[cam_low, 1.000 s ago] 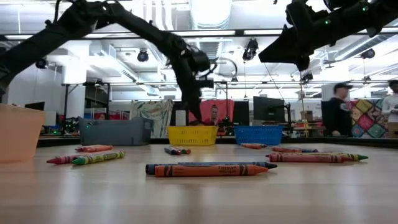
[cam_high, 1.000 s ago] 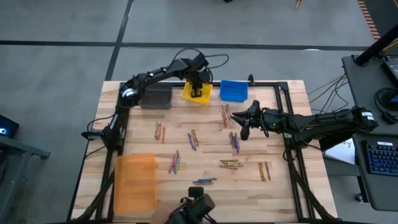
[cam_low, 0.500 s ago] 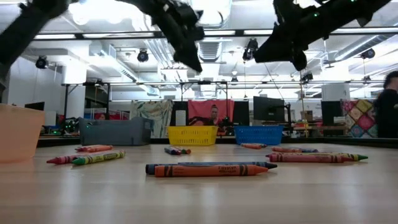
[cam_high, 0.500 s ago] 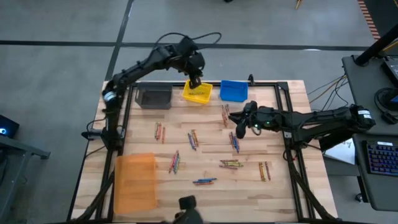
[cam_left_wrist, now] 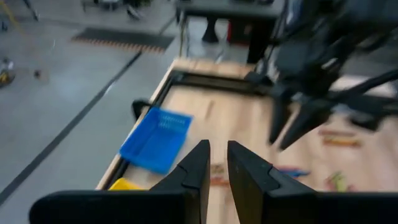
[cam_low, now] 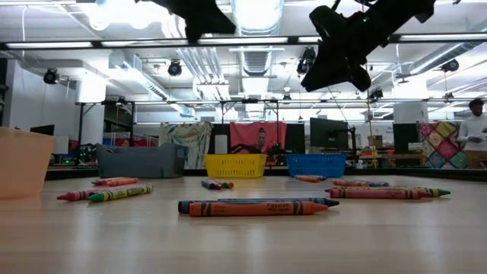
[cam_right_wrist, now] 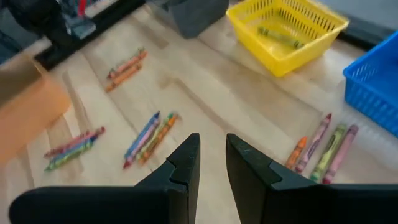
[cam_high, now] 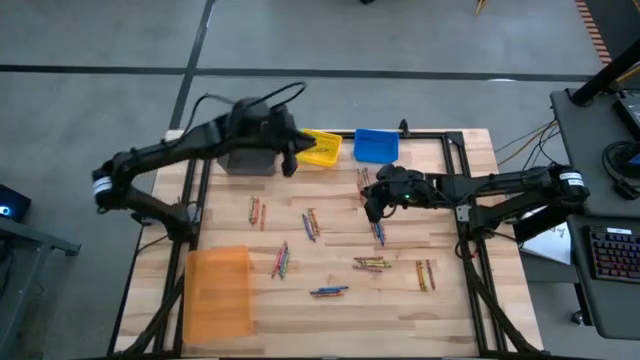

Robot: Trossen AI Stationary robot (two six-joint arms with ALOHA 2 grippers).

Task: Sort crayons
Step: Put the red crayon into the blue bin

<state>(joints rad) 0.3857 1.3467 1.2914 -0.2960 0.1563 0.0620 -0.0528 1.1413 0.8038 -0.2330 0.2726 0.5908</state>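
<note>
Right gripper (cam_high: 372, 203) — jaws narrow, empty, above the crayons (cam_high: 378, 229), which lie well below it, long axes across its reach. Left gripper (cam_high: 290, 160) — narrow, empty, farther off, beside the yellow bin (cam_high: 322, 147).

The table (cam_high: 450, 300) has three bins in a row along its far edge. The left bin (cam_high: 250, 158) is next to the middle bin (cam_high: 322, 147), and the right bin (cam_high: 376, 145) comes after it. A fourth bin (cam_high: 217, 293) sits alone at the near left corner. Crayons (cam_high: 312, 224) lie in small bunches over the middle and right of the table, between the far bins and the near edge. Some crayons lie inside the middle bin. The left gripper (cam_high: 289, 160) is up in the air between the left and middle bins. The right gripper (cam_high: 371, 206) is above crayons right of the middle.
</note>
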